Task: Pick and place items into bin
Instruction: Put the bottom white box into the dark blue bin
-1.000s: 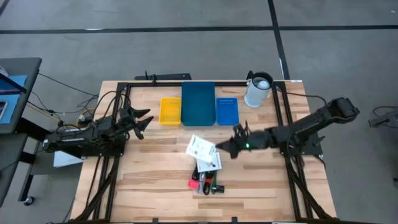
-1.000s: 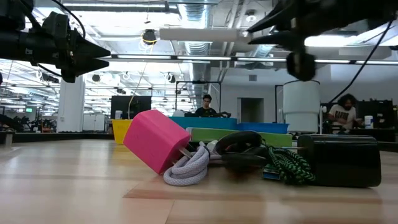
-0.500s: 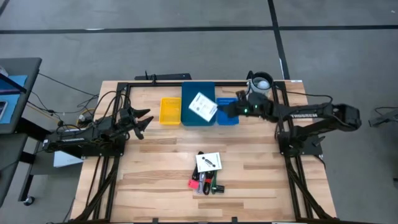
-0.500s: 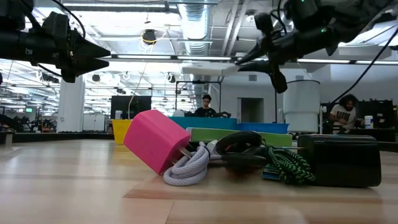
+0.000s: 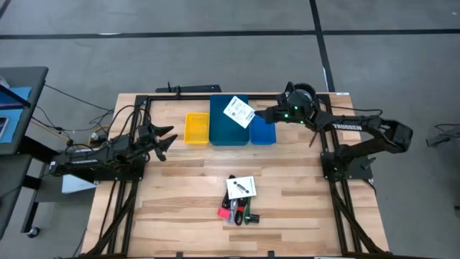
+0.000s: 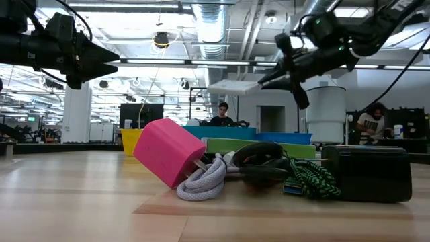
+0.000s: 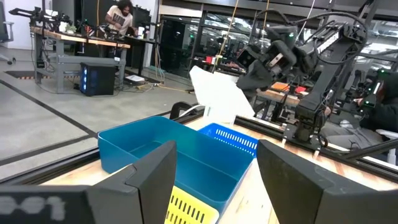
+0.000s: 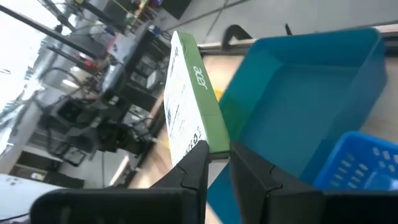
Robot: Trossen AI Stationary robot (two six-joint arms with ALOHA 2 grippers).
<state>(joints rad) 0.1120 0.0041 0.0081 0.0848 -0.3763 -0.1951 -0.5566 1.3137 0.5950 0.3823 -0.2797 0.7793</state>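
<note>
White card (image 5: pixel 239 112), pinched edge-on in my right gripper (image 5: pixel 259 115) upper centre, may slip and miss the teal bin (image 5: pixel 228 122).

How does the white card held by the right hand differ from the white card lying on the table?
The held white card is in the air over the large blue bin, gripped at one edge by the right hand. The other white card lies flat on the table, touching the item pile, with no hand near. Both are white with dark print.
</note>
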